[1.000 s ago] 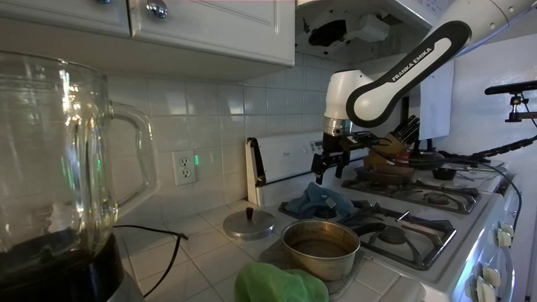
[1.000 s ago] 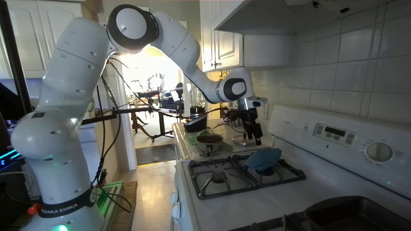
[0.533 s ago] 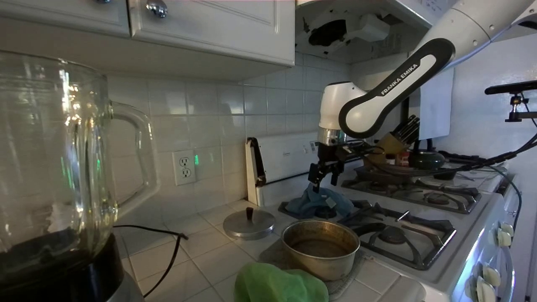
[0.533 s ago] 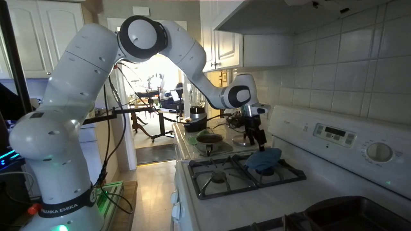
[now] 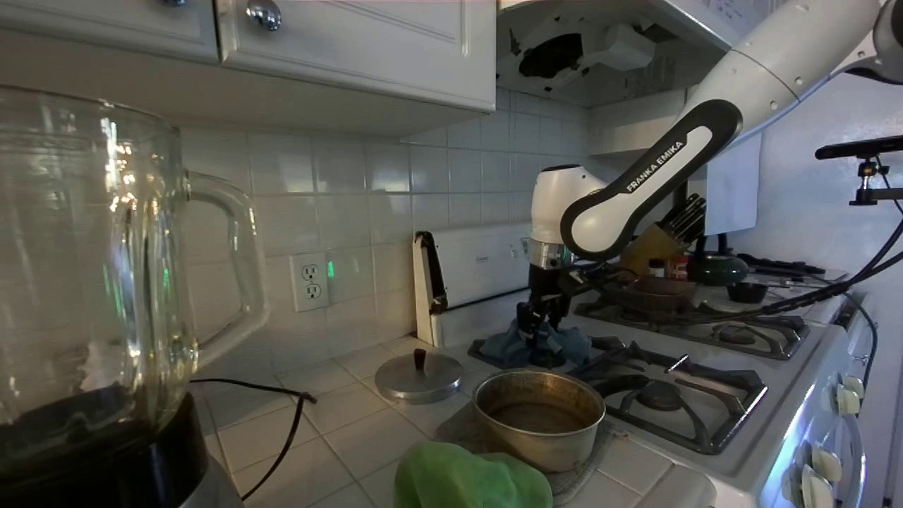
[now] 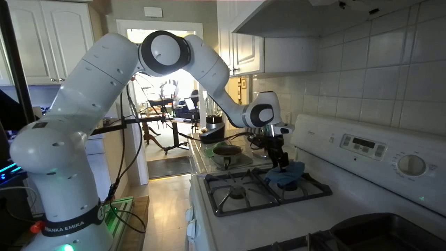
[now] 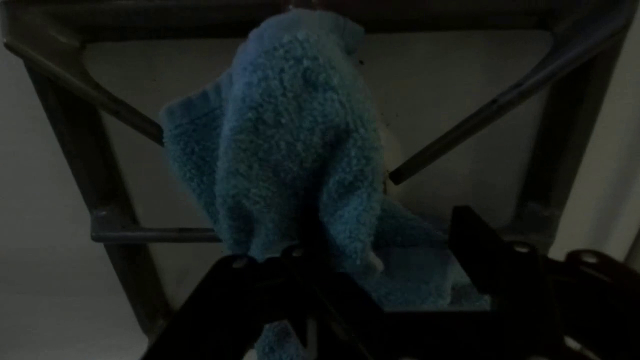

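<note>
Pointing down at the blue cloth (image 7: 295,135), the pincer (image 5: 542,327) stands with its jaws apart; a flatter part of the cloth shows in the gap, but whether they press on it I cannot tell, the wrist view being so dark. In both exterior views the pincer's lower end overlaps the top of the cloth, which lies crumpled on the grate (image 7: 95,165). In the wrist view its thicker bunch spreads out beyond the pincer. Near the cloth, the lid (image 5: 423,384) and the pot (image 5: 557,448) rest on the counter (image 5: 353,437), the pot with a mat (image 5: 458,429) under it.
</note>
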{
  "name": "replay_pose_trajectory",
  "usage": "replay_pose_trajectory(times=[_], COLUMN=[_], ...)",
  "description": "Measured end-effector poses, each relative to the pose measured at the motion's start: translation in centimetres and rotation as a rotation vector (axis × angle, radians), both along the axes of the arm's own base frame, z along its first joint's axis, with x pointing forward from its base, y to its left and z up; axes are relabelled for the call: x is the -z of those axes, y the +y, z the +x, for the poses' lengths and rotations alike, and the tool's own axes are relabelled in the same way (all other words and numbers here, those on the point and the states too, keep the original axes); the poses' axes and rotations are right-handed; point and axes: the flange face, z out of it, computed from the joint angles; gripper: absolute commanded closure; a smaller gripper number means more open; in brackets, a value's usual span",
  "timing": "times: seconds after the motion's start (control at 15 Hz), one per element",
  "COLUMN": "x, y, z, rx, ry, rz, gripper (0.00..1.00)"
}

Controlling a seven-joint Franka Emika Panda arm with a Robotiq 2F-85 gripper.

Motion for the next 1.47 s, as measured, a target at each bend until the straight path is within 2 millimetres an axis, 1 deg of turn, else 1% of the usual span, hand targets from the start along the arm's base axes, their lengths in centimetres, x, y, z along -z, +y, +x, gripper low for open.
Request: replay_pose_trajectory(times=[0.07, 0.2, 0.33, 0.4, 0.53, 0.6, 0.73, 0.93, 1.13, 1.33, 1.47], x=[0.2, 0.0, -0.6, -1.1, -2.1, -2.5, -3.1, -4.5, -6.7, -8.6, -8.8], y=[0.0, -0.1, -0.4, -0.3, 0.4, 0.9, 1.8, 3.2, 4.1, 3.9, 2.9], z=[0.2, 0.5, 1.0, 1.3, 1.6, 1.6, 1.2, 0.2, -1.2, -2.6, -3.4], rx=[0.001, 0.012, 0.022, 0.021, 0.006, -0.002, -0.019, -0.041, -0.061, -0.046, -0.013], ry=[-0.01, -0.047, -0.096, -0.131, -0.196, -0.217, -0.238, -0.245, -0.259, -0.248, -0.199], rz=[0.008, 0.043, 0.079, 0.095, 0.119, 0.128, 0.139, 0.145, 0.135, 0.067, 0.005], gripper=[0.68, 0.81, 0.96, 1.0, 1.0, 0.98, 0.99, 0.99, 0.98, 0.98, 0.98])
